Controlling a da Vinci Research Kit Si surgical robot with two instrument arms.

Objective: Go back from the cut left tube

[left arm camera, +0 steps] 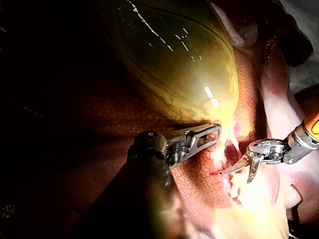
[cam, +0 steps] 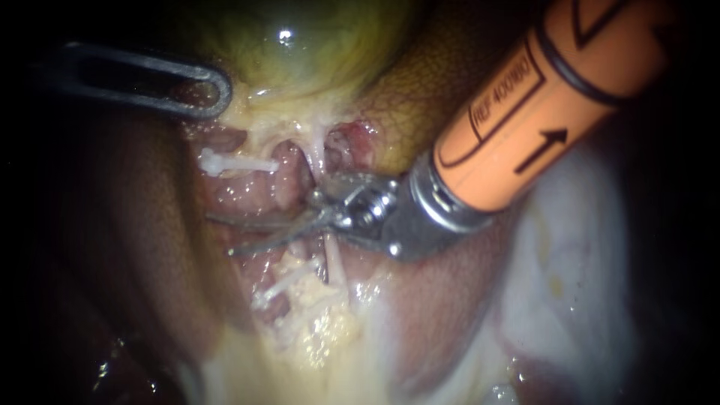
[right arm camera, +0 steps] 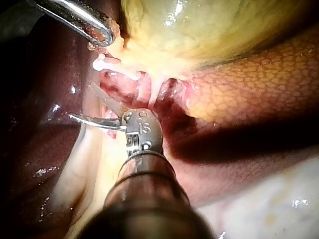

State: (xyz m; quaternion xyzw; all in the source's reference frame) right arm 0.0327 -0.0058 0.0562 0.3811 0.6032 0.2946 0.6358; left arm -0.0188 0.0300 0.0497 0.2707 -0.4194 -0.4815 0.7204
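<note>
Endoscope: black surround, brown liver down the left side, yellow-green gallbladder at top. In from the left, the left instrument, slotted jaws closed on the pale fringe at the base of the gallbladder. In from upper right on an orange shaft, the right instrument, two thin curved blades spread apart with nothing gripped. Just above the upper blade, the cut left tube as a reddish stump with a white clip across it. Just below the lower blade, the lower clips on the other stump. Blades in the gap between the two stumps, tips pointing past the tube toward the liver. Contact with either stump: can't tell.

Left wrist: liver all around, gallbladder bulging ahead. Jaws of left instrument clamped at the gallbladder's edge. Just beside them, right instrument with blades splayed, one tip aimed at the raw tissue under those jaws. Tube lost in glare here.

Right wrist: right instrument with blades wide open. Clip and red stump just ahead of the nearer blade. Beyond the clip, left instrument at the gallbladder edge.
</note>
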